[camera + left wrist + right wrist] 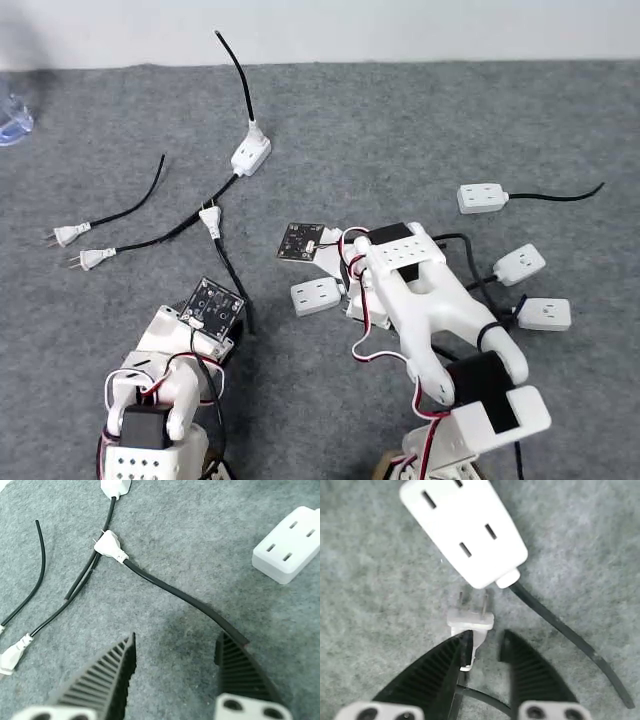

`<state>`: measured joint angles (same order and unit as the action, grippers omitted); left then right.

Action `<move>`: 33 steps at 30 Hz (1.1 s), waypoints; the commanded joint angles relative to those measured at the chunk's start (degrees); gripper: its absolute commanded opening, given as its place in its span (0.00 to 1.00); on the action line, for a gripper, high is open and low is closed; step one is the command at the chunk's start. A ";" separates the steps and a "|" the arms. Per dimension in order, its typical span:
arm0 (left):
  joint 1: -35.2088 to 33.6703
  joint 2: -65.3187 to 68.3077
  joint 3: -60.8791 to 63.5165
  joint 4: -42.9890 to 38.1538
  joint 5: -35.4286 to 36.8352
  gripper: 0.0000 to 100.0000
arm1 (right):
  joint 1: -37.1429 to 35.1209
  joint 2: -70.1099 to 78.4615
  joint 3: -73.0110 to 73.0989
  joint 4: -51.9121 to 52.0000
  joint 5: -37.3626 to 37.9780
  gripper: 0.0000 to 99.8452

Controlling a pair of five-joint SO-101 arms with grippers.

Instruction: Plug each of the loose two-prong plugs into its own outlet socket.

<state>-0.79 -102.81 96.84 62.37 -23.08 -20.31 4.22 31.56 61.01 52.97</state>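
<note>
left fingers (117, 675) sit closest in the left wrist view, spread wide over the grey desk (200, 520), holding nothing. black cord (185, 597) crosses the gap betw. them and slips under one finger. at its far end a white two-prong plug (110, 546) lies flat, prongs pointing away from the fingers. beyond it is a far socket (116, 485) w/ another cord leaving it. twin-slot socket (287, 545) sits off to one side, well apart from that plug.

right fingers (432, 675) are low over the desk, only a little apart. small plug (470, 621) lies betw. them: tail against one finger, other finger not touching, so not pinched. its prongs point at a white socket (465, 530) just beyond, tips right at its edge, can't tell if touching. they're beside where the socket cord (570, 635) exits, not in any slot.

high view: left arm (165, 400) near-left, right arm (430, 310) near-right, reaching over mid desk. outer plug (65, 236) and second plug (92, 260) lie loose at the left, near each other, cords running toward the far socket. far-right socket (482, 197) has its cord trailing right. angled socket (520, 263) and low socket (545, 313) sit just beside the right arm, nothing plugged in.
</note>
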 commanded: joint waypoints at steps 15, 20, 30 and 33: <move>0.35 -0.44 -0.31 -0.18 0.44 0.24 | -0.57 2.24 -5.45 12.44 6.77 0.20; 0.35 -0.44 -0.31 -0.18 0.44 0.24 | -2.42 2.24 -5.36 12.44 4.48 0.20; 0.35 -0.44 -0.31 -0.18 0.44 0.24 | -8.92 2.33 -7.82 11.47 -1.23 0.20; 0.35 -0.44 -0.31 -0.18 0.44 0.24 | -8.31 2.77 -7.82 11.03 -1.23 0.19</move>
<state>-0.79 -102.81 96.84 62.37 -23.08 -28.57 7.12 26.64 72.35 52.35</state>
